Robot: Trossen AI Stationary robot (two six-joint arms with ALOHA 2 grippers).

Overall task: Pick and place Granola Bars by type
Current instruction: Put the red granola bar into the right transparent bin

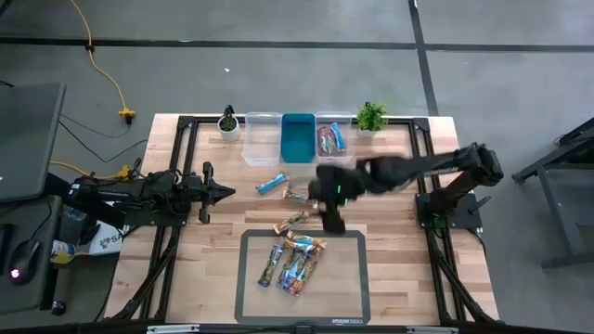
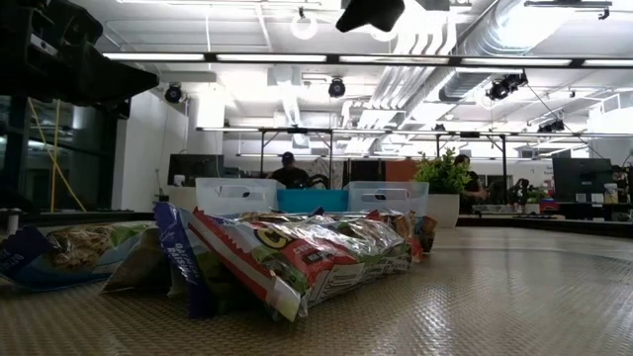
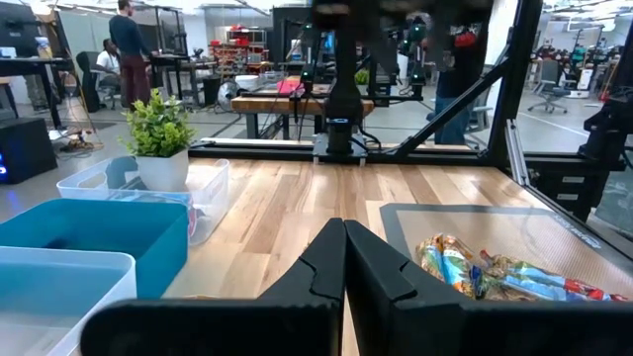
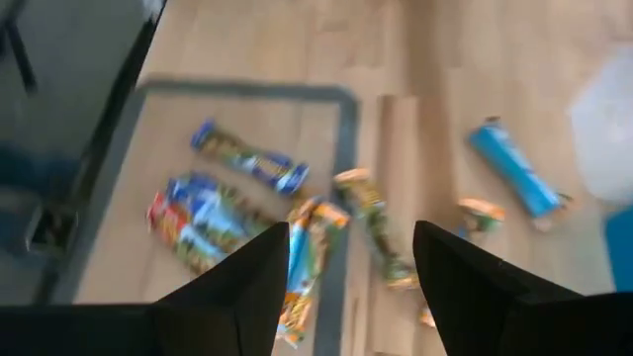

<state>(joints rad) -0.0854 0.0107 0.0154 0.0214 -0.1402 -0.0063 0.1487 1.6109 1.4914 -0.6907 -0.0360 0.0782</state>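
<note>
Several granola bars [image 1: 292, 263] in shiny blue, red and green wrappers lie heaped on the grey mat [image 1: 353, 301] at the table's near side, also seen in the right wrist view [image 4: 213, 218]. More bars [image 1: 293, 221] lie at the mat's far edge. A blue bar [image 1: 272, 185] lies alone on the wood farther back. My right gripper [image 1: 334, 221] hangs open above the mat's far right corner, with nothing between its fingers [image 4: 351, 277]. My left gripper [image 1: 227, 192] rests shut at the table's left, pointing level.
Three bins stand along the far edge: a clear one [image 1: 263, 139], a teal one [image 1: 298, 139], and a clear one [image 1: 345, 119] with a few bars in it. A small potted plant [image 1: 228, 122] stands left of them and another [image 1: 372, 116] to the right.
</note>
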